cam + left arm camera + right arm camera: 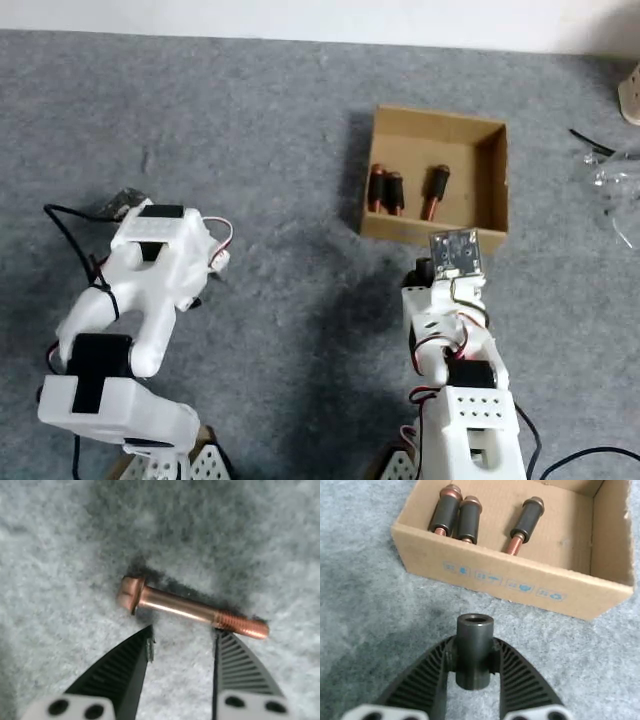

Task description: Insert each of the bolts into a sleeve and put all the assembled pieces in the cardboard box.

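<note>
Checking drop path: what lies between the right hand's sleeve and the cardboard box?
Bare carpet between sleeve and cardboard box, per right wrist view.

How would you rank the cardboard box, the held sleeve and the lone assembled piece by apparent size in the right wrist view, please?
1. cardboard box
2. sleeve in the right gripper, though its nearness to the camera makes this rank unsure
3. lone assembled piece in the box
</note>
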{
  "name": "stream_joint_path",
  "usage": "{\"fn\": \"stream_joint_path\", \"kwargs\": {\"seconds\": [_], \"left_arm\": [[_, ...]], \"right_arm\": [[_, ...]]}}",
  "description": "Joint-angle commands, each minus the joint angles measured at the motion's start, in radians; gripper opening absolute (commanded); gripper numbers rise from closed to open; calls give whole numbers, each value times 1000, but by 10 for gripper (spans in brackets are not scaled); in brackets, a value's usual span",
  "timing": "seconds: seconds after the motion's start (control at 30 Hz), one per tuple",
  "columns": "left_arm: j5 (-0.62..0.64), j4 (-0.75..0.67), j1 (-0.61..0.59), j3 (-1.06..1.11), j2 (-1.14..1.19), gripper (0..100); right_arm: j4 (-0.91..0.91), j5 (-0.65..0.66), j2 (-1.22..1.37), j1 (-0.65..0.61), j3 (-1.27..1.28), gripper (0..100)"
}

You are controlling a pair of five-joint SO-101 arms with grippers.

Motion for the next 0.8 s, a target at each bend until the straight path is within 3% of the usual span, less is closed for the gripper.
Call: {"fn": "stream_joint_path", "kwargs": {"seconds": [0.0, 0.63, 0.77], "left_arm": [[8, -86, -41, -2, -1, 196], [8, -81, -50, -4, -10, 196], [23, -86, -53, -12, -12, 196]], "right_arm": [[-39, 9, -19, 4, -7, 5], [-39, 11, -18, -10, -7, 5], [-39, 75, -18, -56, -5, 5]]}}
